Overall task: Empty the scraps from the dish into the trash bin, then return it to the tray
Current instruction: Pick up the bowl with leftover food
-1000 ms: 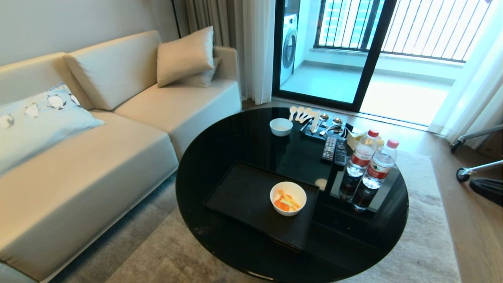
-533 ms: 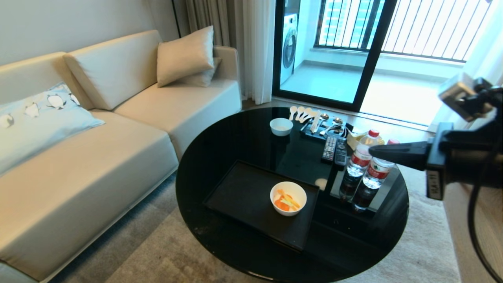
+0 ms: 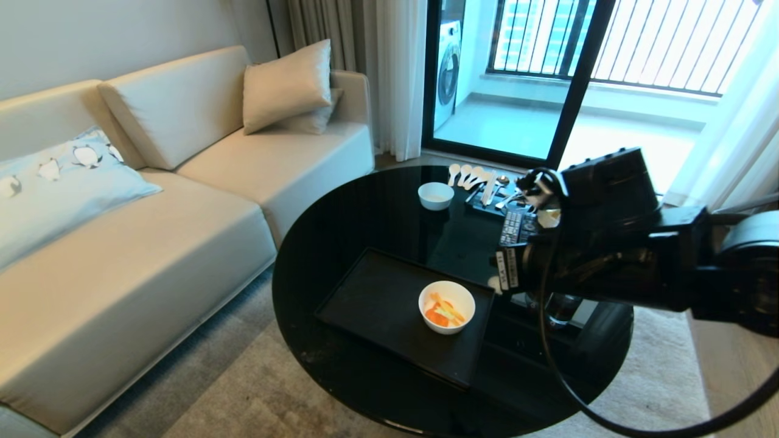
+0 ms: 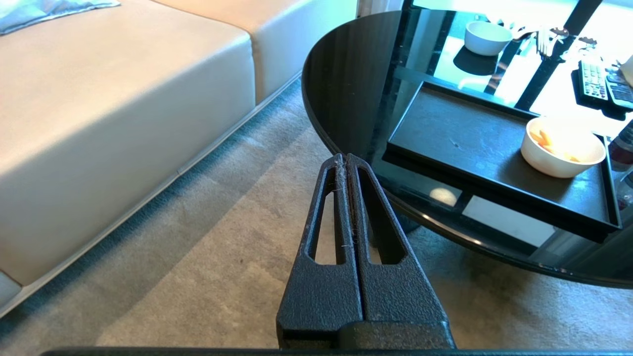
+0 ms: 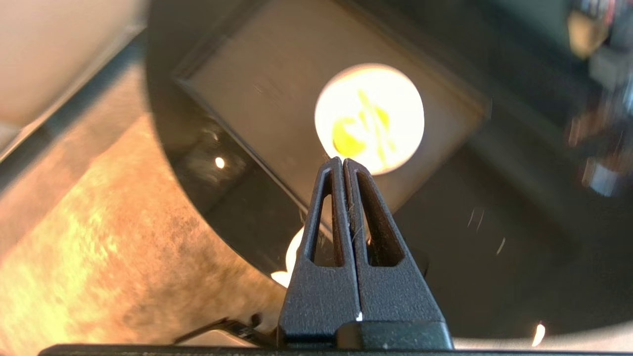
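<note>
Round glossy tabletop (image 3: 365, 213) sat beside beige sofa (image 3: 122, 255), rug around its edge. Tray (image 3: 371, 304) lay near the table's front edge; dish (image 3: 446, 306) with scraps (image 3: 443, 312) stood at the tray's right end. Right gripper (image 5: 343, 160) hung above the dish, jaws pressed together. Left gripper (image 4: 346, 156), jaws pressed together, hung over the rug just outside the table edge.

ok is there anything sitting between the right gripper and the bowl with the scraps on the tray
Nothing visible does. The right gripper, shut, hangs above the table, aimed down at the white bowl of orange and yellow-green scraps. The bowl stands alone on the black tray; the remotes lie beyond the tray, off that line.
</note>
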